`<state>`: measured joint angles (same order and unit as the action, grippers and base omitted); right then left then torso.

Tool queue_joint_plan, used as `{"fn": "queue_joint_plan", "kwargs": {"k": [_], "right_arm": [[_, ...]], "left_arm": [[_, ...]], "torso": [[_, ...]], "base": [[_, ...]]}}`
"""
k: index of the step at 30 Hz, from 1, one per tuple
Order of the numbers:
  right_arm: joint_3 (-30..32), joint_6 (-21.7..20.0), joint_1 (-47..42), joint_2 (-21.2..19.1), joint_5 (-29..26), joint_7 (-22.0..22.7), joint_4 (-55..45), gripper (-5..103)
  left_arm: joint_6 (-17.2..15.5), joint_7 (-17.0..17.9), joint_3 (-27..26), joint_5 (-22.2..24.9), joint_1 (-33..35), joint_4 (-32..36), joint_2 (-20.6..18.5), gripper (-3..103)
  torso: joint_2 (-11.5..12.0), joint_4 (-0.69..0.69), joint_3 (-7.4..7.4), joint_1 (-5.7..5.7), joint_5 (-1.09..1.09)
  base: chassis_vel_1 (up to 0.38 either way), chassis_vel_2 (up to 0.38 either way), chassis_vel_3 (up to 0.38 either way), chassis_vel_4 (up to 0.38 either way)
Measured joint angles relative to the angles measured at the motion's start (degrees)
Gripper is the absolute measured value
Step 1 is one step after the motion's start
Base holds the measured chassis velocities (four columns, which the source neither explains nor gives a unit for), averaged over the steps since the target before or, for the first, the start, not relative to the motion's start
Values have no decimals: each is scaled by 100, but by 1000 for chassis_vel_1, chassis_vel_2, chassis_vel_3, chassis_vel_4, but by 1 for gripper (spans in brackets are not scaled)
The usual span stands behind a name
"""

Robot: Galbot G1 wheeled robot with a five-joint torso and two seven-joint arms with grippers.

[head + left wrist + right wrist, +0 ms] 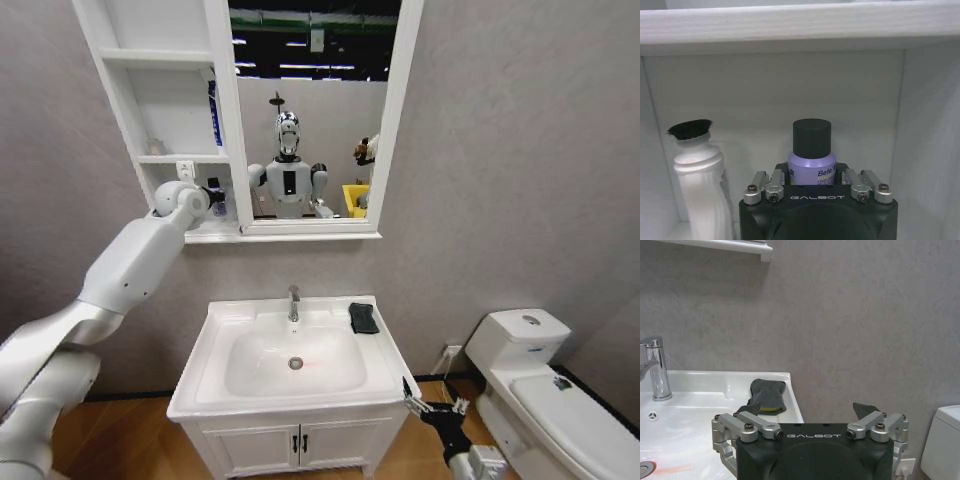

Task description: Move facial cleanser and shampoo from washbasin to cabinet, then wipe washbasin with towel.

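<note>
Left wrist view: claw (812, 175) marked GALBOT holds purple "Befe" bottle (811, 157).

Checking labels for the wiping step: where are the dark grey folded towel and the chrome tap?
Dark grey folded towel (364, 318): head view, middle of the cloth on the basin's rim.
Chrome tap (293, 302): head view, upright body.

Left gripper (816, 192) housing: "GALBOT", pale letters on black, legible.
Right gripper (816, 432) housing: "GALBOT", same mark, legible.
Purple bottle (811, 167), black cap, between left gripper jaws: label starts "Befe", rest cut off by housing; smaller line under it not legible.
White bottle (701, 195) beside it: no text legible.
Blue item (214, 115), middle cabinet niche: print too small to read.
</note>
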<state>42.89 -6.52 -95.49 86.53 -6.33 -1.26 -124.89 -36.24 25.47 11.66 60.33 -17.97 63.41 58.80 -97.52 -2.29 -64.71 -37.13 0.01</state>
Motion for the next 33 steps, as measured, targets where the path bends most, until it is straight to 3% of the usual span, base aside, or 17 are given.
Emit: {"fn": "queue_joint_plan", "kwargs": {"k": [4,11,14,15,19,22,25,33], "right_arm": [[9,6,24,-11,-25,16,4,100],[-11,-28,103,-33,-26,16,2,100],[-8,-56,124,-48,-26,19,0,100],[-8,-56,124,-48,-26,19,0,100],[-3,-60,105,-43,-26,19,2,100],[4,-60,96,-43,-26,20,15,100],[2,-63,107,-44,-25,19,28,100],[-38,-92,153,-52,-6,11,49,100]], "left_arm": [[80,-124,-7,-254,30,-193,15,43],[133,-174,-74,-305,139,-163,-4,42],[156,-164,-144,-309,183,-133,12,58],[156,-164,-144,-309,183,-133,12,58],[166,-162,-192,-307,275,-6,10,75],[171,-146,-210,-306,317,67,0,80],[173,-87,-291,-331,344,204,-33,96],[100,146,-455,-432,465,677,-222,100]], "torso": [[0,1,0,1,0],[1,1,-2,-3,-1],[3,2,-4,-6,-2],[3,2,-4,-6,-2],[5,-9,-5,-9,-2],[5,-10,-5,-10,-1],[6,-6,-5,-11,-1],[4,-4,-3,-6,-1]], "base": [[0,0,0,0],[0,0,0,0],[0,0,0,0],[0,0,0,0],[0,0,0,0],[0,0,0,0],[0,0,0,0],[0,0,0,0]]}}
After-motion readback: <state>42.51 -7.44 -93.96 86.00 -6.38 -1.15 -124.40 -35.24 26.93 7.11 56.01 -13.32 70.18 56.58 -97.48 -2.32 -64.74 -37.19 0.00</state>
